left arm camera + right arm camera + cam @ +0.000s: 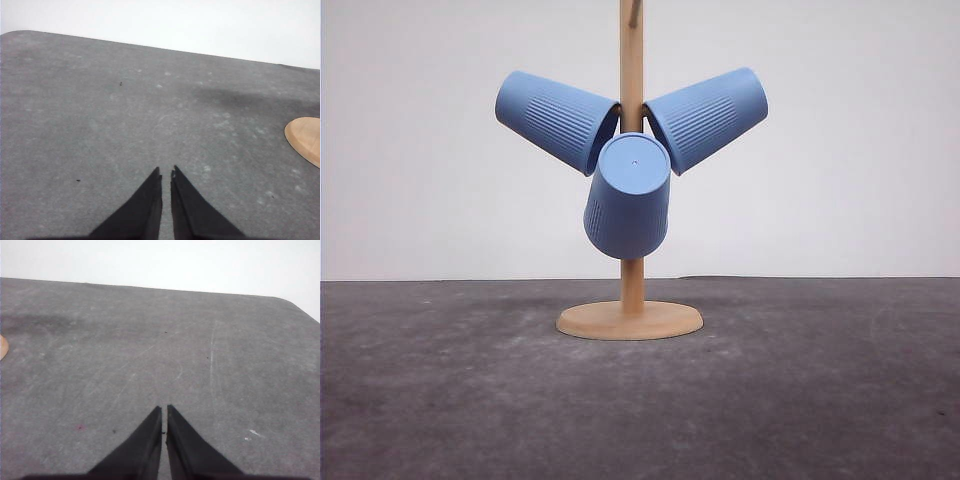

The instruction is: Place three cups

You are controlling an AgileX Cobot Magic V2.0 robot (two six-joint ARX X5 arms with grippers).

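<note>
In the front view, a wooden stand (632, 290) with a round base is standing on the dark grey table (820, 400), and all three blue cups are hanging on it: the left cup (556, 120) is pointing its base up and to the left, the right cup (708, 118) is pointing its base up and to the right, and the middle cup (629, 197) is hanging lower, showing its flat base toward the camera. In the left wrist view, the left gripper (166, 174) is hovering over the bare table with its black fingertips almost together, holding nothing, and an edge of the wooden base is appearing at the side. In the right wrist view, the right gripper (164, 408) is also nearly closed and empty above the table
</note>
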